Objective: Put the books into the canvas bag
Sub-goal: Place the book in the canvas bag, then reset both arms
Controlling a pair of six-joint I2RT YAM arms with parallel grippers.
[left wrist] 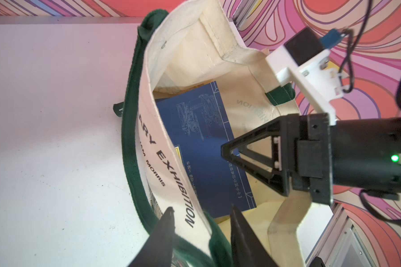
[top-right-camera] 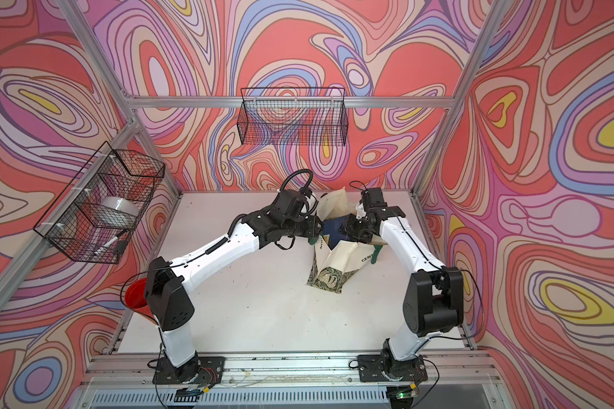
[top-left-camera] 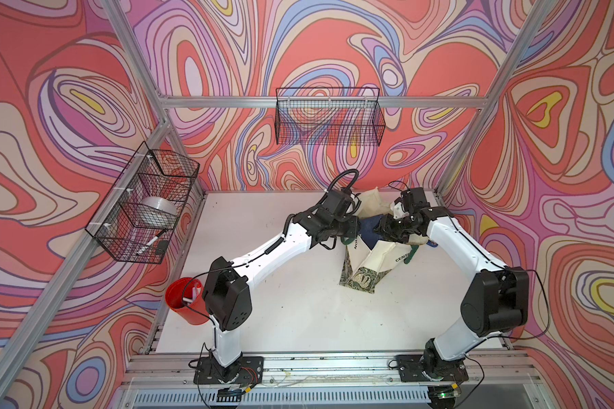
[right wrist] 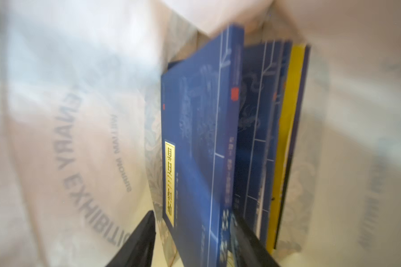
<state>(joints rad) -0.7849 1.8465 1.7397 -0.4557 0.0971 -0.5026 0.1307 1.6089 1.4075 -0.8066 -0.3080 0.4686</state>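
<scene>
Several books (right wrist: 195, 138) sit inside the canvas bag (top-left-camera: 387, 253), which stands upright right of centre in both top views; navy covers in front, a yellow one behind. The right gripper (right wrist: 192, 215) reaches into the bag's mouth, jaws spread wide around the front navy book, one finger clear of it; the left gripper (left wrist: 202, 207) straddles the bag's rim, jaws partly apart; whether it pinches the cloth I cannot tell.

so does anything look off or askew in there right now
The canvas bag is creased but standing upright on the table. Inside, the front navy book splays off the other books, though that view is blurred. Nothing spilled or torn.
</scene>
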